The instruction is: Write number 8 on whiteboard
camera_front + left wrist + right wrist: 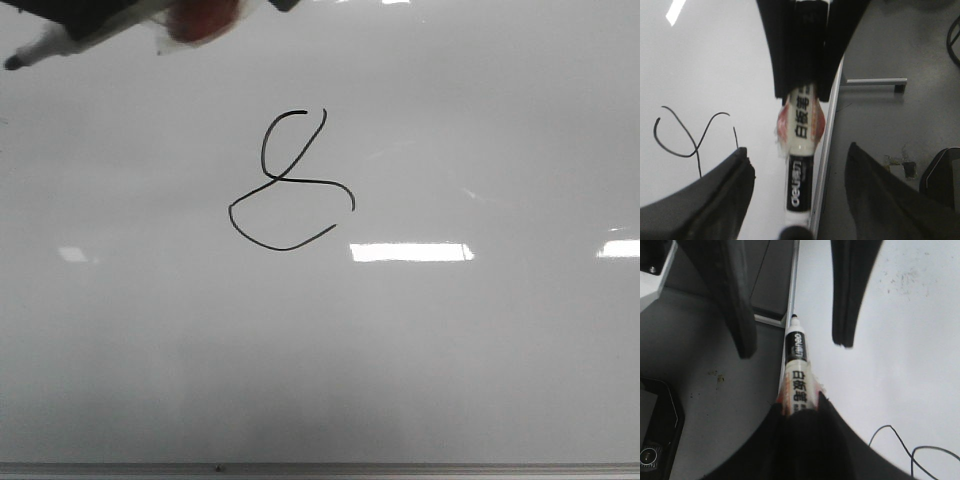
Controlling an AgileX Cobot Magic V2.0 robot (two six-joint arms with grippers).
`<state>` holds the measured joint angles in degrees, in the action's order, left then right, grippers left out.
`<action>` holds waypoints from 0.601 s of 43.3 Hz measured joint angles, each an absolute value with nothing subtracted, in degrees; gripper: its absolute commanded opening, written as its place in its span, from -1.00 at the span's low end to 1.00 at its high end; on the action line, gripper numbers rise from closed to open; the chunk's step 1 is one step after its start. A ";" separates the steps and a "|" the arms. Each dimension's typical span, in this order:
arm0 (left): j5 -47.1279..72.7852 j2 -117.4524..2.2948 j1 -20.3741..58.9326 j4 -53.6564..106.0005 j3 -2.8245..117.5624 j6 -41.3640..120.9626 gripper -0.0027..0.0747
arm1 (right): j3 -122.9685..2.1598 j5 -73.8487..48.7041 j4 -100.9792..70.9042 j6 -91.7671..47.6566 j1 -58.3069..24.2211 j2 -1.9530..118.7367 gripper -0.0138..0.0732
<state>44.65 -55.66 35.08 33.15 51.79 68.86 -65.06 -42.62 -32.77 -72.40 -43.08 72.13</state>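
The number 8 (300,181) is a thin black looped figure in the middle of the whiteboard (450,350). It also shows in the left wrist view (694,148), and partly in the right wrist view (890,427). My right gripper (800,405) is shut on a white-and-black marker (796,375) wrapped in reddish tape. It holds the marker over the board's metal edge strip (792,295). My left gripper (797,152) is open, its fingers wide apart on either side of the marker's (801,150) tip end without touching it. In the front view the marker (90,35) sits at the top left, off the board's surface.
Beyond the board's edge strip (826,165) lies a grey surface with a metal bar (875,81), a black cable (954,35) and a dark object (940,175). A dark device (655,430) lies there too. The board's near edge strip (320,467) runs along the front.
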 measured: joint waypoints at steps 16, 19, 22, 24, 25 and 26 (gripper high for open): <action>44.23 -56.26 36.61 33.02 51.83 68.86 -0.29 | -65.06 -41.13 -32.77 -72.48 -46.40 72.13 -0.81; 44.23 -56.26 36.61 32.96 51.83 68.86 -0.42 | -65.06 -41.03 -32.77 -72.48 -46.40 72.13 -0.81; 44.34 -56.26 36.61 32.96 51.83 68.86 -0.53 | -65.06 -40.77 -32.77 -72.48 -46.40 72.13 -0.81; 44.34 -56.26 36.61 32.96 51.83 68.86 -0.60 | -65.06 -40.76 -32.77 -72.48 -46.40 72.13 -0.81; 44.34 -56.26 36.61 32.96 51.83 68.86 -0.63 | -65.06 -40.58 -32.77 -72.48 -46.40 72.13 -0.81; 44.34 -56.26 36.61 32.96 51.83 68.86 -0.67 | -65.06 -40.54 -32.77 -72.48 -46.40 72.13 -0.81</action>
<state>44.34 -56.26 36.61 32.96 51.83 68.86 -65.06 -40.54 -32.77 -72.48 -46.40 72.13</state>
